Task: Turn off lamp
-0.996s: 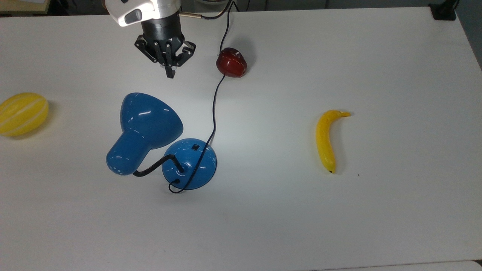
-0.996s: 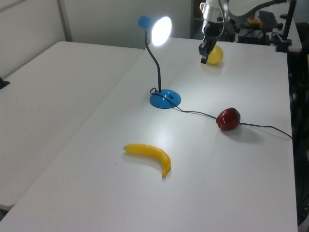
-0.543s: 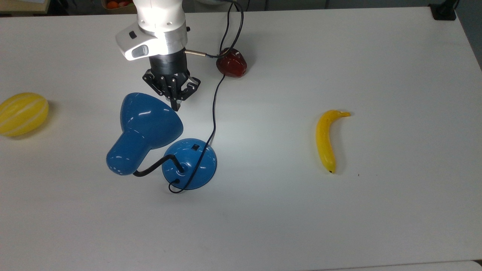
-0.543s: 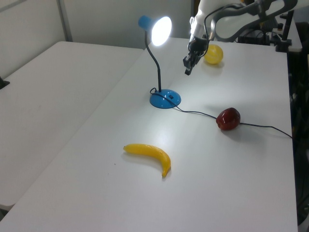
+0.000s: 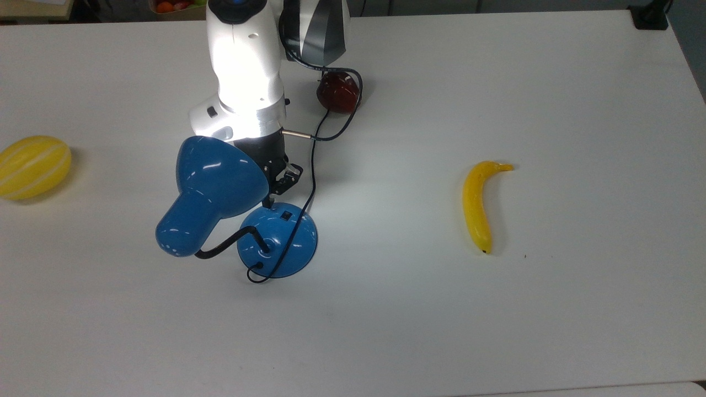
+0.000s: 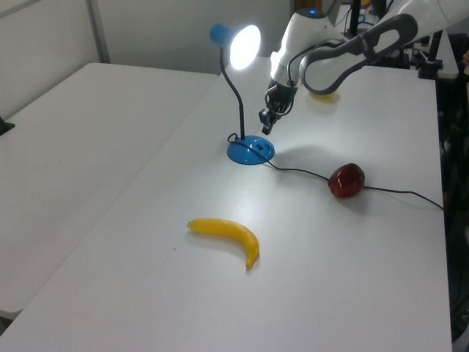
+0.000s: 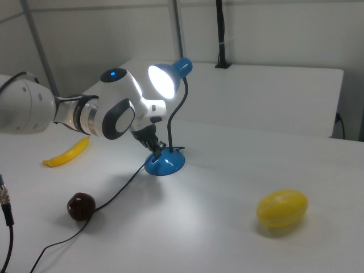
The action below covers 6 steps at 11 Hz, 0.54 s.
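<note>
Lamp [image 5: 220, 193] sits mid-bench and is lit, with a bright shade in the left view and the right view. Its domed blue base [image 5: 278, 240] carries the small black switch [image 5: 285, 215] on the side facing my hand [image 5: 268, 201]. The hand is just above the base rim, tips pointing down. In the top view the switch lies slightly right of and below the tips, very near but I judge not touching. Fingers look closed together into one point, holding nothing; good for a poke. Next move, as I read it: short nudge toward the top view's right, then press down. Lamp axis: gooseneck [image 6: 236, 99] rises upright from the base, shade [image 6: 243, 45] tips toward the left view's right, over my wrist. Cord [image 5: 313, 160] runs from the base past the hand to the red apple [image 5: 338, 92], so it could snag. Banana [image 5: 477, 204] and yellow melon [image 5: 33, 166] lie well apart on the bench [image 5: 496, 320].
</note>
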### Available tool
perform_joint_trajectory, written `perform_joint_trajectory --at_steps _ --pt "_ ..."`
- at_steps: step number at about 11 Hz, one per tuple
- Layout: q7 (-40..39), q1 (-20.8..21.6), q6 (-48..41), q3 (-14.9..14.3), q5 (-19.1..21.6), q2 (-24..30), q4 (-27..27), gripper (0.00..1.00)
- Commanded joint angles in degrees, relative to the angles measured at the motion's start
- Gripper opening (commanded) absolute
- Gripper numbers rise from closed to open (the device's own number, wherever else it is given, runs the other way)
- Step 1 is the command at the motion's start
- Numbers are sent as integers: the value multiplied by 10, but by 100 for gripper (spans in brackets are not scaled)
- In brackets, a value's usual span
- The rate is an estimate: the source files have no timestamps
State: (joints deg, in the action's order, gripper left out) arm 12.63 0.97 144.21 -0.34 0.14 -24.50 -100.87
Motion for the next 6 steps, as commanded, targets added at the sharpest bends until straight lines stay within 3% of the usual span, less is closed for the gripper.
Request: perform_joint_trajectory --at_steps 1,6 --pt "14 5 18 5 -7 -34 25 0" --pt "14 11 19 7 -11 -35 24 0"
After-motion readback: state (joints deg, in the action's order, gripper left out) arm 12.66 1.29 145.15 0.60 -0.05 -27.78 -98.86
